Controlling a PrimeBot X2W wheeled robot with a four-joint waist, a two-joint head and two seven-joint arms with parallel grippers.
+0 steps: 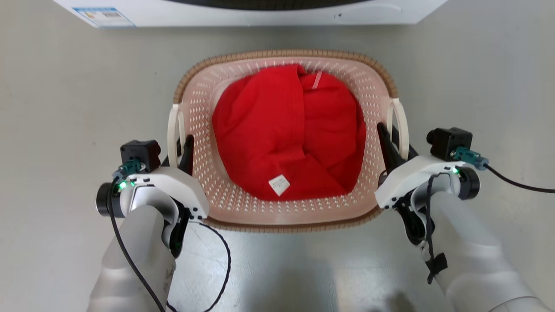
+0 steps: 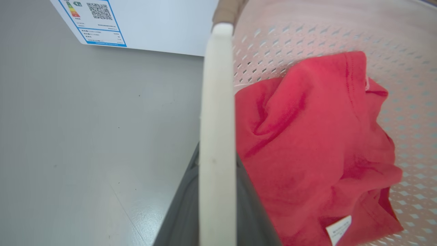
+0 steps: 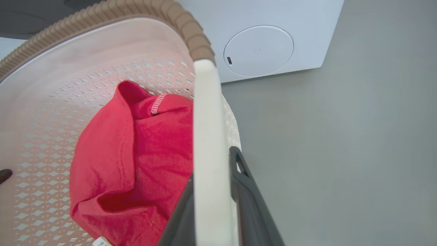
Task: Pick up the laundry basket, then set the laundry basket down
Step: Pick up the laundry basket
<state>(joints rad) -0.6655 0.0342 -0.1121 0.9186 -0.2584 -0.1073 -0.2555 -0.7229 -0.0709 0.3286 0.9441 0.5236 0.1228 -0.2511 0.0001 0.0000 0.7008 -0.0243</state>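
The laundry basket, pale pink and perforated with a brown woven-look rim, sits in the middle of the head view with a red garment inside. My left gripper is shut on its white left handle, one dark finger on each side. My right gripper is shut the same way on the white right handle. In the wrist views each handle runs straight up between that gripper's fingers. I cannot tell whether the basket's base touches the floor.
A white washer stands just beyond the basket's far rim, with its label and round hatch in the wrist views. Bare grey floor spreads on both sides and in front. Cables hang from both wrists.
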